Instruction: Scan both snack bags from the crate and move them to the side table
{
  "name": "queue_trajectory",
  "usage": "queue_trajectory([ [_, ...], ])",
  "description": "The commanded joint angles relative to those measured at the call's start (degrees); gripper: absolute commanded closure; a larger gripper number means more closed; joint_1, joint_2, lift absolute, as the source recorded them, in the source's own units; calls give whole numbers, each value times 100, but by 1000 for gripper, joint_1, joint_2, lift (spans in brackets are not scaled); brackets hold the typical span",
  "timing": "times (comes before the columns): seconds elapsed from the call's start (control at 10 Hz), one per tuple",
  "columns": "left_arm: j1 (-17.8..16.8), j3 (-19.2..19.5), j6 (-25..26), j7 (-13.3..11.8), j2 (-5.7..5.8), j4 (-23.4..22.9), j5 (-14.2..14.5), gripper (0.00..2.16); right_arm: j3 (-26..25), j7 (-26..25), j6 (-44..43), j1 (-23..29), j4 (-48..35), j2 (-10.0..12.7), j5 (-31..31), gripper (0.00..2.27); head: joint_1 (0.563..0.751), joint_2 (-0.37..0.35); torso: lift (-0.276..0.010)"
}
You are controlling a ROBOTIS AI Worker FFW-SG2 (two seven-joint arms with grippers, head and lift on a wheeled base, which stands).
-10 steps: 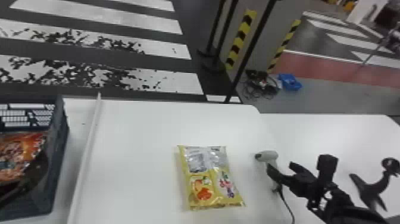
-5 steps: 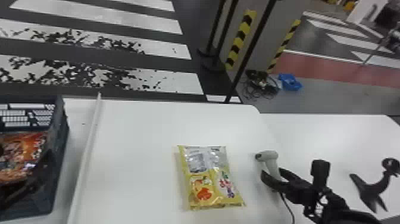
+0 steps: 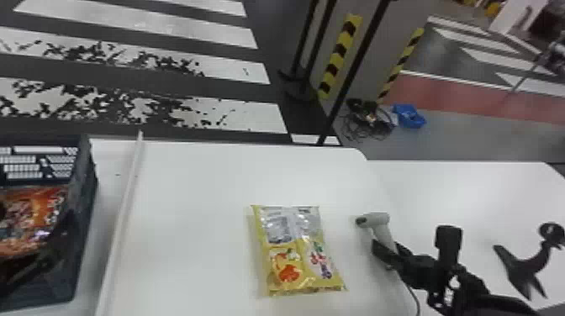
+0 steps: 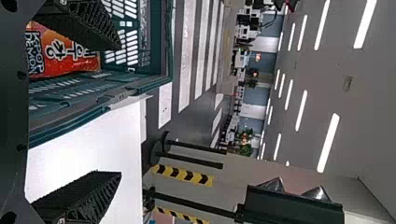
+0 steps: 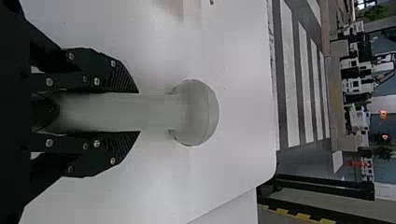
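At the crate's near right side is my left gripper [image 3: 40, 262], over an orange snack bag [image 3: 35, 214]. In the left wrist view that gripper [image 4: 120, 110] is open, one finger over the crate beside the orange bag [image 4: 70, 58], the other over the white table. A yellow snack bag [image 3: 296, 252] lies flat mid-table. To its right, my right gripper [image 3: 389, 254] holds the pale scanner [image 3: 376, 219] by its handle. In the right wrist view, the right gripper [image 5: 137, 112] has both fingers against the handle, below the rounded scanner head [image 5: 196, 112].
The dark crate [image 3: 86, 201] stands at the far left, beside a long white strip [image 3: 122, 218] on the table [image 3: 193, 189]. On the right, a second white table [image 3: 454, 189] bears a black curved stand [image 3: 525, 262]. A thin cable [image 3: 414, 294] trails below the scanner.
My right gripper has moved down onto the scanner's handle and closed around it. The left gripper has stayed still at the crate. The yellow bag lies as before.
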Motion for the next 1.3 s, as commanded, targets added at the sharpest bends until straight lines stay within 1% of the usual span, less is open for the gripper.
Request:
queue_trajectory([
  [0.0,6,1,0,-3,8,-21,0,36,-128,-207,192,297,-599,47,-82,2243,695,-350,-95],
  [0.1,15,1,-17,-3,8,-29,0,36,-269,-418,491,552,-1144,91,-196,2243,695,-350,-95],
  [0.2,15,1,-17,5,52,-47,0,36,-523,-787,843,938,-1988,258,-240,2243,695,-350,-95],
  [0.3,15,1,-17,23,122,-56,9,36,-734,-972,1300,1228,-2831,478,-372,2243,695,-350,-95],
  [0.4,6,18,-17,32,175,-56,17,36,-849,-1174,1792,1483,-3640,627,-468,2243,695,-350,-95],
  [0.5,15,9,-35,32,175,-64,35,36,-901,-1244,2196,1650,-4290,794,-547,2243,695,-350,-95],
  [0.6,6,-26,-140,76,175,-64,0,36,-875,-1280,2372,1773,-4774,996,-556,2243,695,-316,-95],
  [0.7,6,-26,-158,93,210,-56,9,36,-840,-1341,2706,1817,-5134,1207,-565,2243,695,-280,-95],
  [0.8,6,-26,-140,93,254,-64,17,36,-734,-1350,2829,1879,-5380,1383,-565,2243,695,-262,-95],
  [0.9,6,-26,-140,93,263,-91,26,36,-567,-1359,2882,1931,-5556,1550,-521,2243,695,-232,-95],
  [1.0,6,-26,-140,93,280,-126,35,36,-330,-1350,2847,1940,-5565,1664,-380,2243,695,-195,-95],
  [1.1,6,-34,-140,111,298,-152,35,36,-93,-1350,2776,1940,-5538,1691,-161,2243,695,-161,-95],
  [1.2,41,-26,-158,155,333,-170,35,36,48,-1359,2706,1923,-5451,1691,-90,2243,695,-148,-95],
])
